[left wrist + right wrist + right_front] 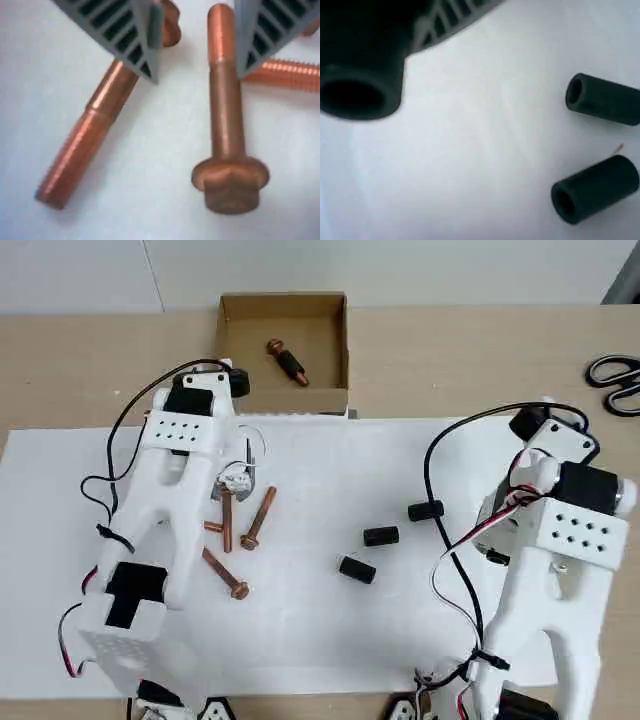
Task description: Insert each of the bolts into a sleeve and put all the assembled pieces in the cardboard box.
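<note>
Left jaws: open, straddling 1 bolt [227, 125].
Right jaws: clamped on 1 sleeve [357, 85].
Cardboard box [222, 340]: 12 o'clock, 1 assembled piece [287, 361] inside.
Loose sleeves [381, 536]: 3 o'clock of that bolt.

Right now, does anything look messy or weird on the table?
Nothing looks broken or spilled. The copper bolts lie jumbled at different angles, and scissors sit off to one side, no part of the job.

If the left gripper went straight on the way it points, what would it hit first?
Probably the bolt lying between its open fingers: the left gripper points down at it, one fingertip right beside the shaft. Otherwise the white sheet beneath; depth is unclear.
</note>
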